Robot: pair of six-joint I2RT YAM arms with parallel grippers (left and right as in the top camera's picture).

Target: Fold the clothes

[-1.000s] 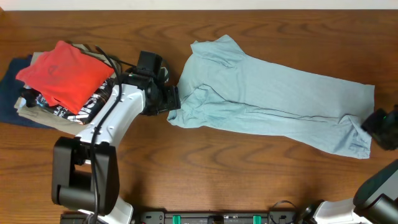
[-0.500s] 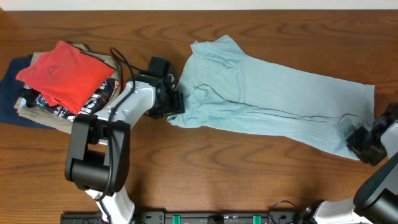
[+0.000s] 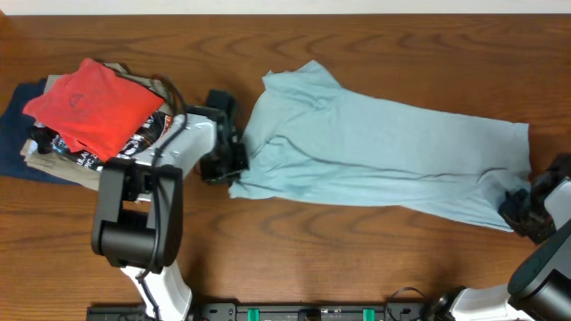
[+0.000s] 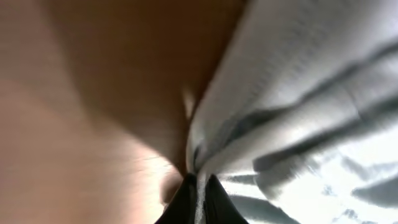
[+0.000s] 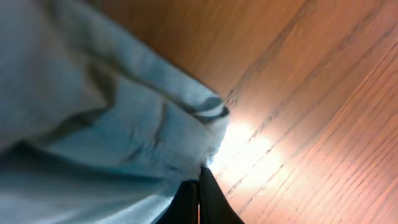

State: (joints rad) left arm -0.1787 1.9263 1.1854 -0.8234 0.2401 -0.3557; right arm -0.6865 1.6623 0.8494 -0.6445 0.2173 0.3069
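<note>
left arm [image 3: 171,145] white w/ black joints, cable & base; right arm [image 3: 546,267] grey-white w/ black claw [image 5: 199,194].

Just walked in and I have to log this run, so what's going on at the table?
Both arms hold one light blue garment, stretched lengthwise across the wooden table. The left gripper pinches the corner at its left end, and the right gripper pinches the corner at its right end. It lies spread out long, not yet folded up. A clothes pile with a red piece on top sits at the left.
</note>
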